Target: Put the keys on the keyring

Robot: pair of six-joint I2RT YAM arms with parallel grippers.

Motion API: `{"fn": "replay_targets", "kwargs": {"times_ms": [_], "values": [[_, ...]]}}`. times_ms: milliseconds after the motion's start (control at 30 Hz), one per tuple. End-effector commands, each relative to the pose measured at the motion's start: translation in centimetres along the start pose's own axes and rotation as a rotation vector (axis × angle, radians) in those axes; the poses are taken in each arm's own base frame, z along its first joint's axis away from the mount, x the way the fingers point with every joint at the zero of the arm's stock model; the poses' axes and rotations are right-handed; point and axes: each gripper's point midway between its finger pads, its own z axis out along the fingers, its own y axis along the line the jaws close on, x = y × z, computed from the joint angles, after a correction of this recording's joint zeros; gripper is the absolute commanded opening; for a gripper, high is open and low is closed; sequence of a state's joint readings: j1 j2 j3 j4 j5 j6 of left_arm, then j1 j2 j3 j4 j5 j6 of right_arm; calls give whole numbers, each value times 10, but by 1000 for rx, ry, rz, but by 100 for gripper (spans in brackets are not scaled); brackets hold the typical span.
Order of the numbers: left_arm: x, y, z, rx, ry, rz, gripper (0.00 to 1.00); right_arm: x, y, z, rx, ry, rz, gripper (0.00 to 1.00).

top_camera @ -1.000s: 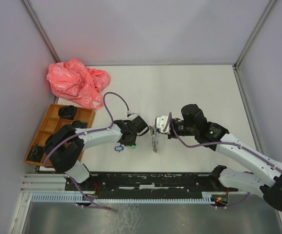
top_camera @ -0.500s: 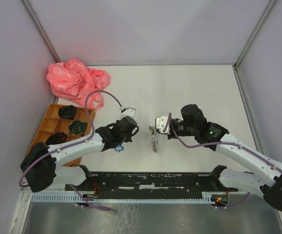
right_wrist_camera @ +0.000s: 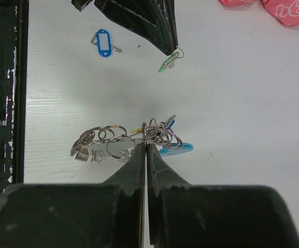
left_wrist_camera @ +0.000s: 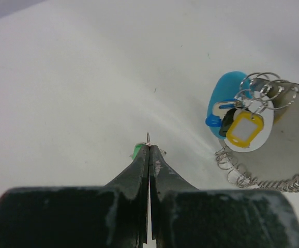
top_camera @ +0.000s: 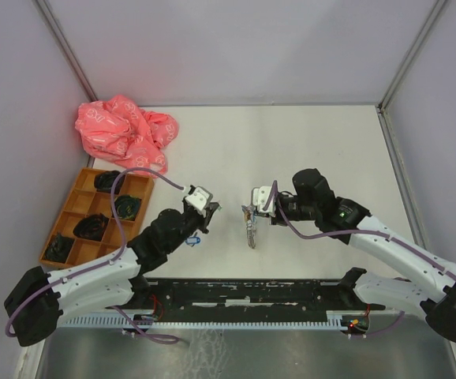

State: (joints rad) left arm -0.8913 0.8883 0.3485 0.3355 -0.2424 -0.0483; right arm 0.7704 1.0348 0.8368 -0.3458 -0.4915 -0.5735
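Note:
My left gripper [left_wrist_camera: 149,147] is shut on the small ring of a green-tagged key [left_wrist_camera: 135,151]; in the right wrist view that green key [right_wrist_camera: 167,62] hangs from its fingertips [right_wrist_camera: 162,39]. My right gripper [right_wrist_camera: 145,144] is shut on a ring of the keyring [right_wrist_camera: 105,140], a cluster of metal rings with a light-blue section [right_wrist_camera: 178,150]. A yellow-tagged key [left_wrist_camera: 245,129] hangs in the cluster. From above, the left gripper [top_camera: 210,208] and right gripper [top_camera: 252,212] face each other a short gap apart. A blue-tagged key [top_camera: 192,240] lies on the table below the left gripper.
A crumpled pink plastic bag [top_camera: 125,130] lies at the far left. An orange compartment tray [top_camera: 69,212] with dark items stands at the left edge. A black rail [top_camera: 236,292] runs along the near edge, and walls close the sides.
The left arm has swung its elbow out toward the near left, and its gripper has carried the green key up off the table. The right arm has held still with the keyring.

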Motion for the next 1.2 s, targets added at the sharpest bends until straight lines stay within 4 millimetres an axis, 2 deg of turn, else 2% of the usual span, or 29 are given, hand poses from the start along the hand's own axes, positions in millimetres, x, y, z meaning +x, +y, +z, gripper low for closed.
{"fn": "replay_targets", "kwargs": {"times_ms": [0, 133, 300, 500, 567, 867, 1167], "values": [[-62, -18, -7, 133, -303, 171, 3, -39, -17, -14, 76, -102, -45, 1], [-75, -25, -16, 184, -423, 240, 3, -36, -16, -19, 63, -70, -121, 1], [-80, -45, -23, 294, -482, 335, 3, -40, -19, -20, 54, -69, -194, 1], [-80, -61, -26, 396, -476, 440, 3, -46, -21, -18, 35, -82, -286, 1], [-73, -66, -24, 434, -434, 479, 3, -46, -23, -18, 42, -85, -315, 1], [-74, -84, -28, 544, -432, 528, 3, -43, -24, -11, 51, -110, -394, 1], [-74, -89, -23, 575, -419, 546, 3, -31, -19, -3, 31, -77, -460, 1]]}}
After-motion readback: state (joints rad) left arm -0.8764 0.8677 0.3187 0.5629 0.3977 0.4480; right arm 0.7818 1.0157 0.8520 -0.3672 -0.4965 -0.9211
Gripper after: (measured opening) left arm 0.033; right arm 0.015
